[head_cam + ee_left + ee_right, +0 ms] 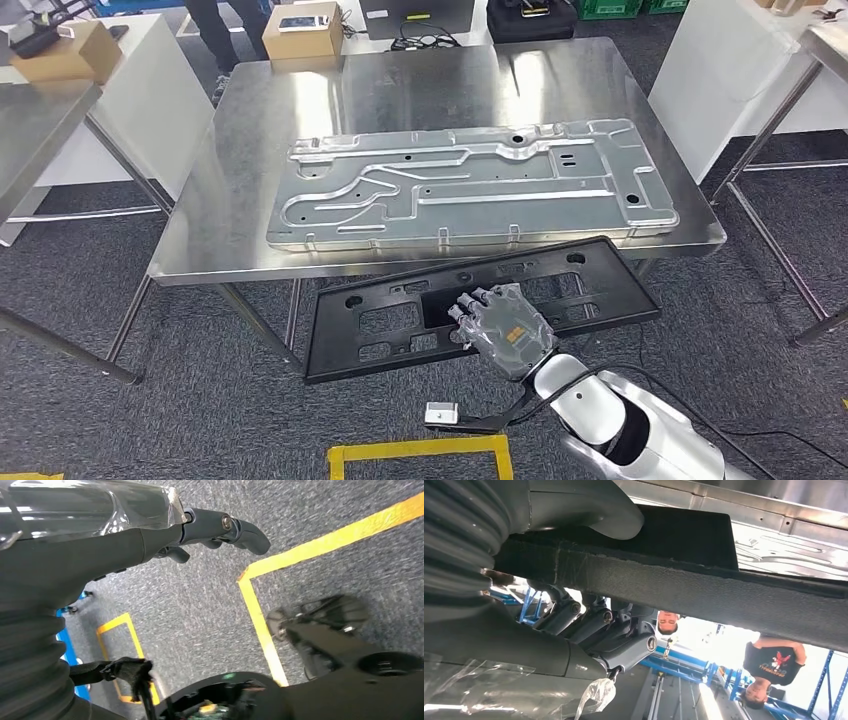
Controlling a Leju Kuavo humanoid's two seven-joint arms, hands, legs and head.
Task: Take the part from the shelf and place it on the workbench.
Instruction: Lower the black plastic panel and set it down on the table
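While the right hand [503,325] grips the black part [400,320] by its near long edge, thumb on the lower face and fingers [589,620] over the upper, the long panel hangs just short of the workbench [250,110] edge ahead of the hand. Beyond that edge lies a large metal plate [470,185]. I judge the part should be lifted level and carried forward over the edge. The left hand [220,527] hangs over the floor, fingers loosely curled, holding nothing.

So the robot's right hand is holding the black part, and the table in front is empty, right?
Not quite. The right hand does hold the black part, but the table isn't empty: the head view shows a big silver panel lying on it.
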